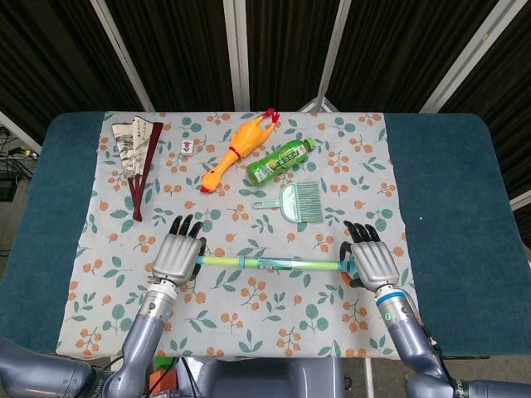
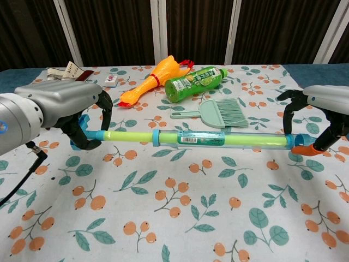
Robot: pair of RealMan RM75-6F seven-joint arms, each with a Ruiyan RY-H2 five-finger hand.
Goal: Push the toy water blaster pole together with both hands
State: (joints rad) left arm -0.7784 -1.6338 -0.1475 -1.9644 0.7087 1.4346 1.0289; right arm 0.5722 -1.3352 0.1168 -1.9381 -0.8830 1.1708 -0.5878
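The toy water blaster pole is lifted off the floral cloth and lies level between both hands. Its yellow-green rod is mostly slid inside the clear blue tube, with a short length of rod showing at its left. My left hand grips the blue handle end at the left. My right hand grips the blue end at the right.
Behind the pole lie a small teal brush, a green bottle, an orange rubber chicken, a small tile and a folded fan. The cloth covers a blue table.
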